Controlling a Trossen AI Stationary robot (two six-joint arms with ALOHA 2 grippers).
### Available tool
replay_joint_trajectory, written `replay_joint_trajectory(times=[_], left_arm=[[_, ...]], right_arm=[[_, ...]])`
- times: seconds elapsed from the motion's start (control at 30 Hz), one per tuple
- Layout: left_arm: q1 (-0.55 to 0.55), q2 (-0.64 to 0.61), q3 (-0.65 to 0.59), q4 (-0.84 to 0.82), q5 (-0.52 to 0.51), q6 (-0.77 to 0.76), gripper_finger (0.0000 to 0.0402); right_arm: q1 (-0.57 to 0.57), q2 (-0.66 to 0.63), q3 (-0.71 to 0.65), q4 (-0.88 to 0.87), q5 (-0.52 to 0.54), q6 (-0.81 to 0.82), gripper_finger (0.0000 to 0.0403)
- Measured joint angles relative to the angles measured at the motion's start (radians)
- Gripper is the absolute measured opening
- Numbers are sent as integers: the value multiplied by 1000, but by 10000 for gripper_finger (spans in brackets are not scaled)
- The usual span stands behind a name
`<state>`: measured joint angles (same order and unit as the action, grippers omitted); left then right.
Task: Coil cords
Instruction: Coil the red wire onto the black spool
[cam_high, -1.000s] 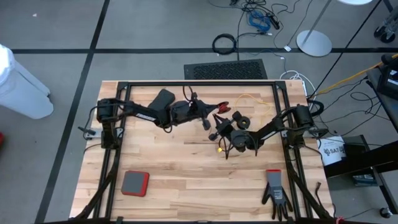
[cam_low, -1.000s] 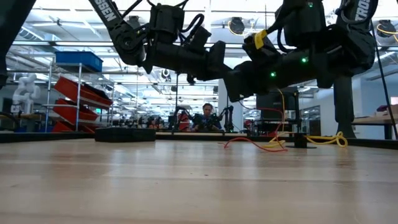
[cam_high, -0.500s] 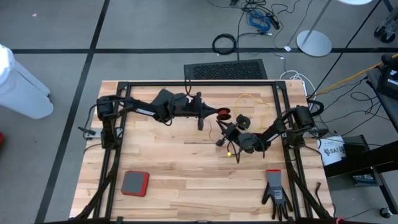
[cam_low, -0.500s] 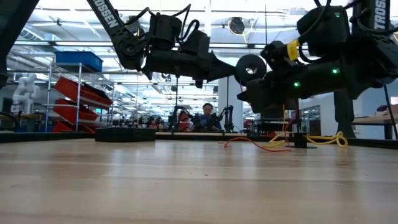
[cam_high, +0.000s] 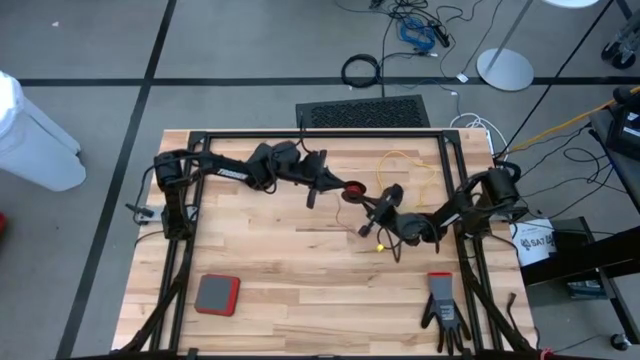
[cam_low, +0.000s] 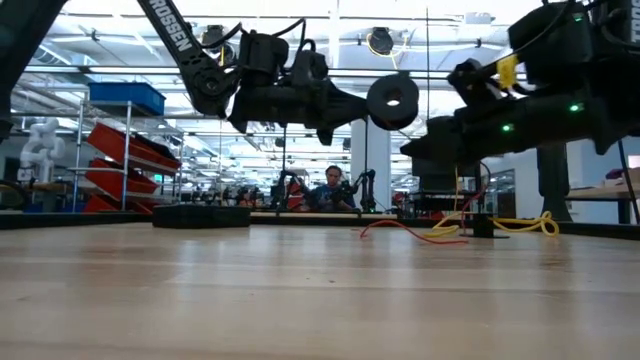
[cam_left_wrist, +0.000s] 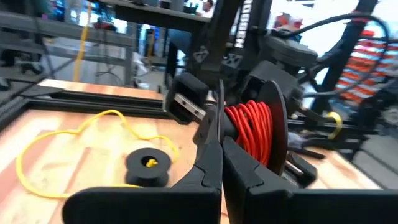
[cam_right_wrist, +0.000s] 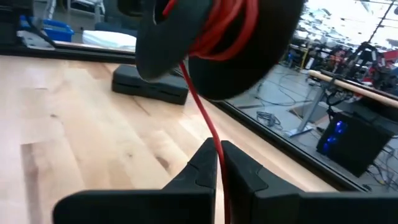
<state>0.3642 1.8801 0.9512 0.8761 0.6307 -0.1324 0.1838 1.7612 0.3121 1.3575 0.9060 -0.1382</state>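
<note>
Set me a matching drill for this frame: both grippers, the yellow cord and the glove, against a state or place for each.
Column one:
1. left gripper
2. right gripper
3. yellow cord
4. black glove

Column two:
A. shut on the red cord below its reel
B. lying loose on the table
C. shut on the red reel, held above the table
D. high view's lower right corner

Pairs: 1-C, 2-A, 3-B, 4-D
</note>
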Motion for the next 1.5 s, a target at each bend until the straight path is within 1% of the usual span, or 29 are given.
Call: replay_joint_trajectory(times=[0.2,0.33,0.47,0.67,0.8,1.07,1.27,1.5], left_arm=[[34,0,0,-4,103,-21,0],[54,-1,0,-10,131,-20,0],[84,-4,0,-53,164,-18,0],[123,-11,-1,-131,269,13,0],[135,-11,-1,-138,341,10,0],[133,-11,-1,-138,389,16,0],[133,-11,-1,-141,390,19,0],[133,-11,-1,-236,390,95,0]], right_arm=[[31,-37,-43,-27,-8,44,9],[46,-51,-48,-81,-24,80,9],[60,-53,-49,-106,-23,101,9],[80,-53,-49,-106,-23,101,9],[92,-53,-49,-103,-31,101,9],[93,-53,-48,-104,-98,130,9],[93,-53,-48,-103,-104,130,9],[93,-53,-48,-101,-150,127,9]])
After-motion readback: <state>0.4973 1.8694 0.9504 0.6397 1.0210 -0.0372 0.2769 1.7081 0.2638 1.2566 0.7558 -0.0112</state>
